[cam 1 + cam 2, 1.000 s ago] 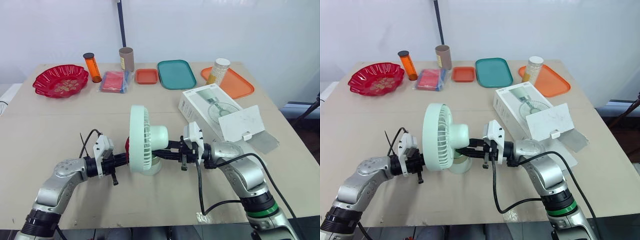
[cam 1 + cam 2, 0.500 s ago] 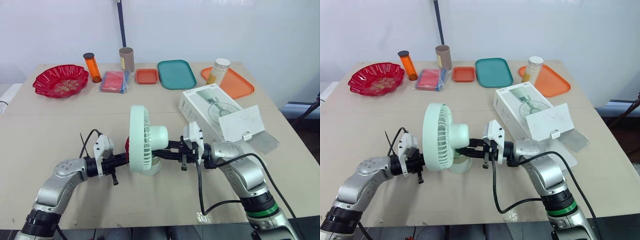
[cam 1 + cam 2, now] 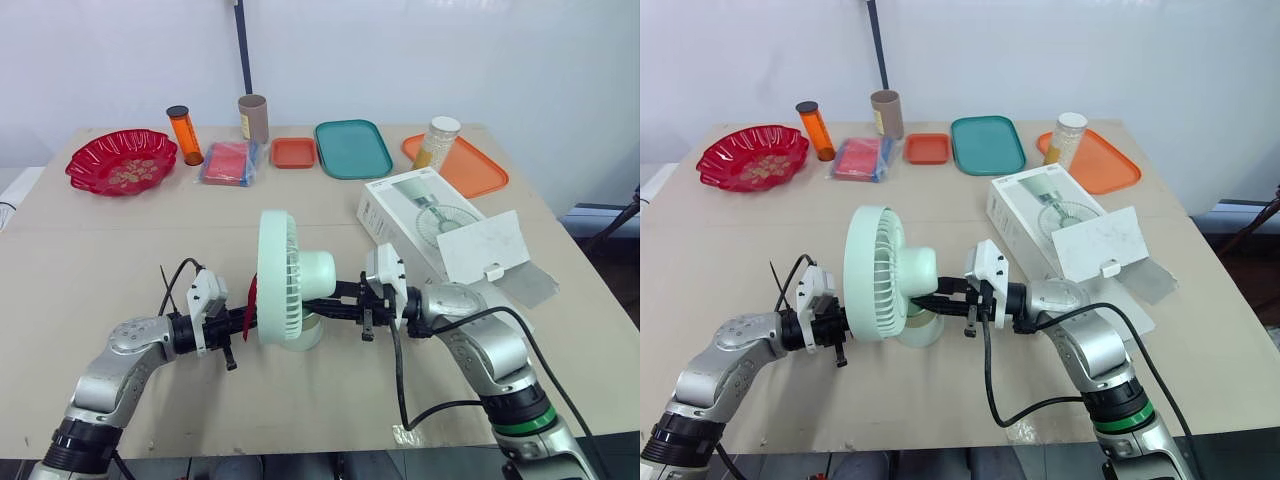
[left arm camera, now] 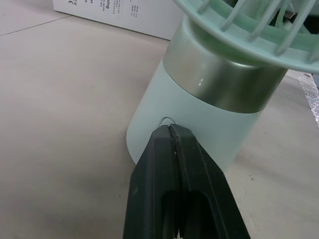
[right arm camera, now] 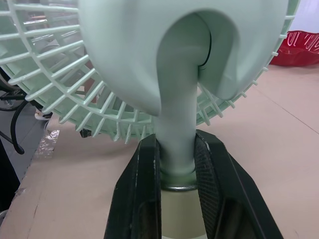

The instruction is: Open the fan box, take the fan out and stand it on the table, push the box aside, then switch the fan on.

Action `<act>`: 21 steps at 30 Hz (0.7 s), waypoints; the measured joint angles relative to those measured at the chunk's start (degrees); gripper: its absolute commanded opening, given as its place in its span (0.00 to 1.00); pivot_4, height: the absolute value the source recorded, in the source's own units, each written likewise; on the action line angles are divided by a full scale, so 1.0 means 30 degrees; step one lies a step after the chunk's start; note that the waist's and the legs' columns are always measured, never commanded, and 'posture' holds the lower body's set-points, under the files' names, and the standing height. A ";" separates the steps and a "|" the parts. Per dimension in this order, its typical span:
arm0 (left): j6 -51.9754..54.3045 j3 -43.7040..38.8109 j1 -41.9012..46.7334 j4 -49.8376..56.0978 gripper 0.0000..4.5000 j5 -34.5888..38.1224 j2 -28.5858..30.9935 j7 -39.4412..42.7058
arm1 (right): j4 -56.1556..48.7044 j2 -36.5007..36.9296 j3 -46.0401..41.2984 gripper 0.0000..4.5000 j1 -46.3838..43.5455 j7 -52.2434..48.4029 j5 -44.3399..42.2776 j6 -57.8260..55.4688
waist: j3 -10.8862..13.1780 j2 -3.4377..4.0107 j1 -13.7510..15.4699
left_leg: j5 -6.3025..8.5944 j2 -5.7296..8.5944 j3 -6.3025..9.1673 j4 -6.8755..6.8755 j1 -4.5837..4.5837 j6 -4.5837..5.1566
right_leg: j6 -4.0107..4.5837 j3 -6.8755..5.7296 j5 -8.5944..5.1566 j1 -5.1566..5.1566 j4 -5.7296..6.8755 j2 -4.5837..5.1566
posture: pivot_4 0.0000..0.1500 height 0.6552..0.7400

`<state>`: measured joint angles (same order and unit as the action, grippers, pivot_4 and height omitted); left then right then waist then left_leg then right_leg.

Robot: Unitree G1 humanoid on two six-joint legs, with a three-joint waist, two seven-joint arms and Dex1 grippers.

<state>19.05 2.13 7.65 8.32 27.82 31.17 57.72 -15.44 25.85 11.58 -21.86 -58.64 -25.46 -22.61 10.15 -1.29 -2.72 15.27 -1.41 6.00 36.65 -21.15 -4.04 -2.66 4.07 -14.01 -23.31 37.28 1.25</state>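
Your left claw (image 4: 172, 130), fingers pressed together, has its tip at the base of the fan (image 3: 290, 280), which stands upright on the bench (image 3: 100, 260) straight ahead of it. Your right claw (image 5: 177, 144) is clamped round the fan's neck from the opposite side. The switch press likely falls to the left.

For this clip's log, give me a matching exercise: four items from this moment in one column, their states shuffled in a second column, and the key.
Column 1
1. fan
2. fan box
3. left gripper
4. right gripper

Column 2
A. fingers pressed together, tips at the fan's base
B. lying flat, flap open
C. fingers clamped on the fan's neck
D. standing upright on the table

Pairs: 1-D, 2-B, 3-A, 4-C
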 measured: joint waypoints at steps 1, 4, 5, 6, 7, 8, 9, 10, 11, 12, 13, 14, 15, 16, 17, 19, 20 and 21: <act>0.0000 -0.0001 0.0000 0.0000 0.01 -0.0011 0.0000 0.0000 | -0.0012 0.0000 0.0006 0.08 0.0000 0.0011 0.0000 -0.0008 | 0.0000 0.0000 0.0000 | 0.0000 0.0000 0.0000 0.0000 0.0001 0.0000 | 0.0000 0.0000 0.0000 0.0000 0.0000 0.0000 | 1.00 1.00; -0.0002 -0.0003 0.0000 0.0000 0.01 -0.0053 0.0000 0.0000 | -0.0016 0.0000 0.0012 0.08 -0.0005 0.0019 0.0000 -0.0016 | 0.0000 0.0000 0.0000 | 0.0000 0.0000 0.0001 0.0000 0.0000 0.0000 | 0.0000 0.0000 0.0000 0.0000 0.0001 0.0000 | 1.00 1.00; -0.0003 -0.0004 0.0000 0.0000 0.01 -0.0062 0.0000 0.0001 | -0.0013 0.0000 0.0013 0.08 -0.0008 0.0017 0.0000 -0.0016 | 0.0000 0.0000 0.0000 | 0.0000 0.0000 0.0000 0.0000 0.0001 0.0000 | 0.0000 0.0000 0.0000 0.0000 0.0001 0.0000 | 1.00 1.00; -0.0009 -0.0005 0.0000 0.0000 0.01 -0.0079 -0.0001 0.0000 | -0.0011 0.0000 0.0014 0.08 -0.0013 0.0015 0.0001 -0.0016 | 0.0000 0.0000 -0.0001 | 0.0000 0.0000 0.0001 0.0000 0.0001 0.0000 | 0.0000 0.0000 0.0000 0.0000 0.0001 0.0000 | 1.00 1.00; -0.0011 -0.0006 0.0000 0.0000 0.01 -0.0090 -0.0001 0.0000 | -0.0010 0.0000 0.0016 0.08 -0.0017 0.0013 0.0002 -0.0016 | 0.0000 0.0000 0.0000 | 0.0000 0.0000 0.0000 0.0000 0.0000 0.0000 | 0.0000 0.0000 0.0000 0.0000 0.0002 0.0000 | 1.00 1.00; -0.0011 -0.0009 0.0000 0.0000 0.01 -0.0095 -0.0001 0.0000 | -0.0003 0.0000 0.0023 0.08 -0.0028 0.0006 0.0007 -0.0014 | 0.0000 0.0000 0.0001 | 0.0000 0.0000 0.0000 0.0001 0.0001 0.0000 | 0.0000 0.0000 0.0000 0.0000 0.0002 0.0000 | 1.00 1.00; -0.0010 -0.0012 0.0000 0.0000 0.01 -0.0100 0.0000 0.0000 | 0.0002 0.0000 0.0034 0.08 -0.0045 0.0003 0.0016 -0.0013 | 0.0000 0.0000 0.0000 | 0.0000 0.0000 0.0000 0.0001 0.0000 0.0000 | 0.0000 0.0000 0.0000 -0.0001 0.0002 -0.0001 | 1.00 1.00; -0.0009 -0.0017 0.0000 -0.0001 0.01 -0.0105 0.0000 0.0000 | 0.0017 -0.0004 0.0053 0.08 -0.0071 -0.0007 0.0028 -0.0009 | 0.0000 0.0000 0.0000 | 0.0000 0.0000 0.0001 0.0001 0.0001 0.0000 | 0.0000 0.0000 0.0000 0.0000 0.0003 0.0000 | 1.00 1.00; -0.0009 -0.0023 0.0000 -0.0001 0.01 -0.0107 0.0001 0.0000 | 0.0049 -0.0008 0.0068 0.08 -0.0101 -0.0015 0.0037 -0.0004 | 0.0000 0.0000 -0.0001 | 0.0000 0.0000 0.0000 0.0001 0.0001 0.0000 | 0.0000 0.0000 0.0000 0.0000 0.0003 0.0000 | 1.00 1.00; -0.0009 -0.0031 0.0000 -0.0001 0.01 -0.0109 0.0008 0.0001 | 0.0082 -0.0018 0.0088 0.08 -0.0143 -0.0028 0.0045 0.0000 | 0.0000 0.0000 -0.0001 | 0.0000 0.0000 0.0000 0.0002 0.0001 -0.0001 | 0.0000 0.0000 0.0000 0.0000 0.0004 -0.0001 | 1.00 1.00; -0.0009 -0.0036 0.0000 -0.0001 0.01 -0.0110 0.0021 0.0006 | 0.0129 -0.0032 0.0096 0.08 -0.0173 -0.0043 0.0047 0.0013 | 0.0000 0.0000 -0.0001 | 0.0000 0.0000 0.0000 0.0002 0.0001 0.0000 | 0.0000 0.0001 0.0000 -0.0001 0.0004 0.0000 | 1.00 1.00; -0.0008 -0.0041 0.0000 0.0000 0.01 -0.0110 0.0041 0.0009 | 0.0212 -0.0060 0.0098 0.08 -0.0209 -0.0063 0.0046 0.0037 | 0.0000 0.0000 -0.0002 | 0.0000 0.0000 0.0000 0.0002 0.0002 0.0000 | 0.0000 0.0000 0.0000 0.0000 0.0004 -0.0001 | 1.00 1.00; -0.0006 -0.0052 -0.0001 0.0000 0.01 -0.0109 0.0068 0.0014 | 0.0301 -0.0102 0.0098 0.08 -0.0236 -0.0089 0.0045 0.0082 | -0.0001 0.0000 -0.0002 | 0.0000 0.0000 0.0000 0.0002 0.0003 0.0000 | 0.0000 0.0001 0.0000 -0.0001 0.0006 -0.0001 | 1.00 1.00; -0.0005 -0.0065 -0.0001 0.0000 0.01 -0.0104 0.0104 0.0028 | 0.0363 -0.0131 0.0101 0.08 -0.0267 -0.0104 0.0045 0.0096 | 0.0000 0.0000 -0.0002 | 0.0000 0.0000 0.0000 0.0002 0.0003 0.0000 | 0.0000 0.0000 0.0000 -0.0001 0.0007 -0.0002 | 1.00 1.00; -0.0004 -0.0078 -0.0001 0.0001 0.01 -0.0091 0.0166 0.0057 | 0.0443 -0.0160 0.0110 0.08 -0.0319 -0.0146 0.0045 0.0108 | 0.0000 0.0000 -0.0002 | 0.0000 0.0000 0.0000 0.0002 0.0004 0.0000 | 0.0000 0.0000 0.0000 -0.0001 0.0009 -0.0002 | 1.00 1.00; 0.0014 -0.0171 -0.0002 0.0002 0.01 0.0007 0.0291 0.0072 | 0.0578 -0.0225 0.0107 0.08 -0.0391 -0.0241 0.0025 0.0122 | 0.0000 0.0000 -0.0003 | 0.0000 -0.0001 0.0001 0.0002 0.0005 0.0000 | 0.0001 0.0000 0.0001 -0.0003 0.0012 -0.0003 | 1.00 1.00; 0.0018 -0.0234 -0.0002 0.0002 0.01 0.0071 0.0325 0.0072 | 0.0605 -0.0247 0.0107 0.08 -0.0404 -0.0250 0.0015 0.0120 | 0.0000 0.0000 -0.0004 | 0.0000 -0.0001 0.0000 0.0002 0.0006 0.0000 | 0.0001 0.0000 0.0001 -0.0004 0.0014 -0.0003 | 1.00 1.00; 0.0027 -0.0358 -0.0003 0.0002 0.01 0.0137 0.0396 0.0070 | 0.0669 -0.0269 0.0106 0.08 -0.0449 -0.0265 -0.0011 0.0109 | 0.0000 0.0000 -0.0017 | 0.0000 -0.0002 0.0000 0.0002 0.0007 0.0000 | 0.0002 0.0001 0.0002 -0.0007 0.0020 -0.0004 | 1.00 1.00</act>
<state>19.13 1.05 7.65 8.33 28.23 32.36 57.93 -13.43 25.04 11.90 -23.21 -59.44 -25.49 -22.29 10.15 -1.29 -2.77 15.27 -1.42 6.00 36.66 -21.13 -4.04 -2.65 4.07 -14.01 -23.33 37.34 1.24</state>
